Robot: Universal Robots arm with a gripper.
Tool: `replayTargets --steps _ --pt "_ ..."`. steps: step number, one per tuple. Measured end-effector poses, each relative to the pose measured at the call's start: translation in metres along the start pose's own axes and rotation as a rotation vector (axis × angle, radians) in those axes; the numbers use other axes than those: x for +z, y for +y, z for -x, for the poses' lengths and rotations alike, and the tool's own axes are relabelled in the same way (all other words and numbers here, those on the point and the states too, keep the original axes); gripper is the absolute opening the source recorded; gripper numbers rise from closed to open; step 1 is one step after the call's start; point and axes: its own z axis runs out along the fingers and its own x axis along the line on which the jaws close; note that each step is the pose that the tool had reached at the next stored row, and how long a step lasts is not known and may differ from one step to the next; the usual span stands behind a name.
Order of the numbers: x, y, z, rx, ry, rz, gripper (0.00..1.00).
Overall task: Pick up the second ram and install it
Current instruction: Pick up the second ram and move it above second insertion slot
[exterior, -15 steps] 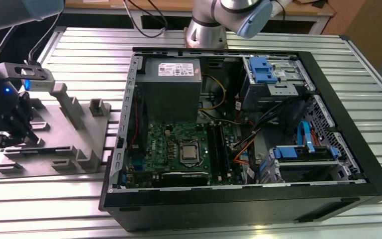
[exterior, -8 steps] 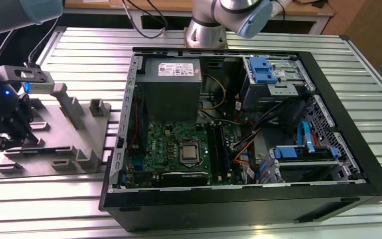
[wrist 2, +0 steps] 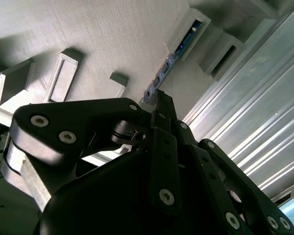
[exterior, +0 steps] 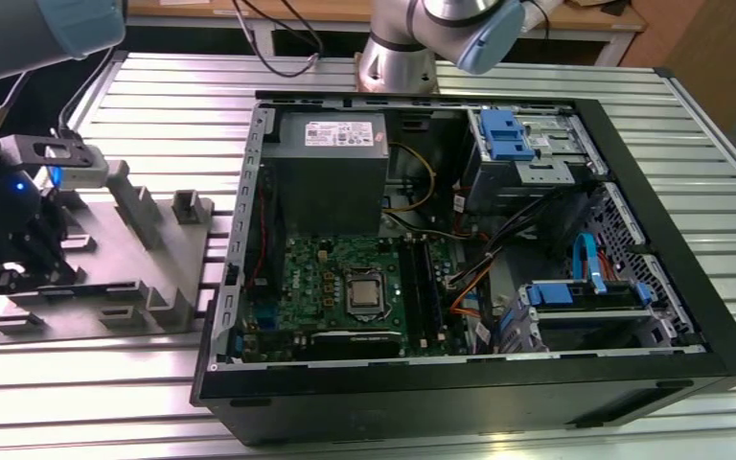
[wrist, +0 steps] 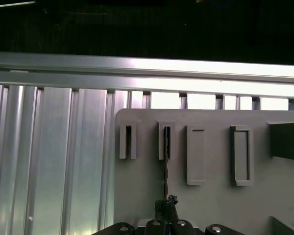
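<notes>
The second ram (wrist: pixel 165 171) stands on edge in a slot of the grey fixture block (wrist: pixel 210 205), seen as a thin dark line; in the second wrist view the ram (wrist 2: pixel 166 68) runs from a slot holder toward my fingertips. My gripper (wrist: pixel 166 201) sits at one end of the stick, its black fingers drawn together. In the exterior view the gripper (exterior: pixel 4 273) hangs over the fixture block (exterior: pixel 126 278) at the exterior view's left, beside the open computer case (exterior: pixel 471 383).
The case lies open with its green motherboard (exterior: pixel 342 287), a grey power-supply box (exterior: pixel 330 153) and blue drive cages (exterior: pixel 509 134). A second arm's base (exterior: pixel 401 57) stands behind the case. Several other slots and posts (wrist: pixel 240 154) rise from the fixture. Ribbed aluminium table (exterior: pixel 726 144) lies all round.
</notes>
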Motion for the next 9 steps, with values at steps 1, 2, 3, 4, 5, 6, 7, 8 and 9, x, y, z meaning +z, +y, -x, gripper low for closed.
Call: replayTargets --steps 1,2,3,4,5,6,7,8,9 --pt "0.0008 0.0000 0.0000 0.000 0.0000 0.0000 0.10" --pt "0.0012 0.0000 0.0000 0.000 0.0001 0.0002 0.10" --pt "0.0016 0.0001 -0.0001 0.000 0.0002 0.0002 0.10" --pt "0.0021 0.0008 0.0001 0.000 0.0001 0.0001 0.10" --pt "0.0026 0.0015 0.0001 0.000 0.0000 -0.0001 0.10" --pt "0.0028 0.0018 0.0001 0.000 0.0000 -0.0001 0.10" --pt "0.0027 0.0018 0.0001 0.000 0.0001 0.0000 0.10" --pt "0.0028 0.0018 0.0000 0.000 0.0001 0.0000 0.10" --pt "0.0028 0.0018 0.0001 0.000 0.0001 0.0000 0.10"
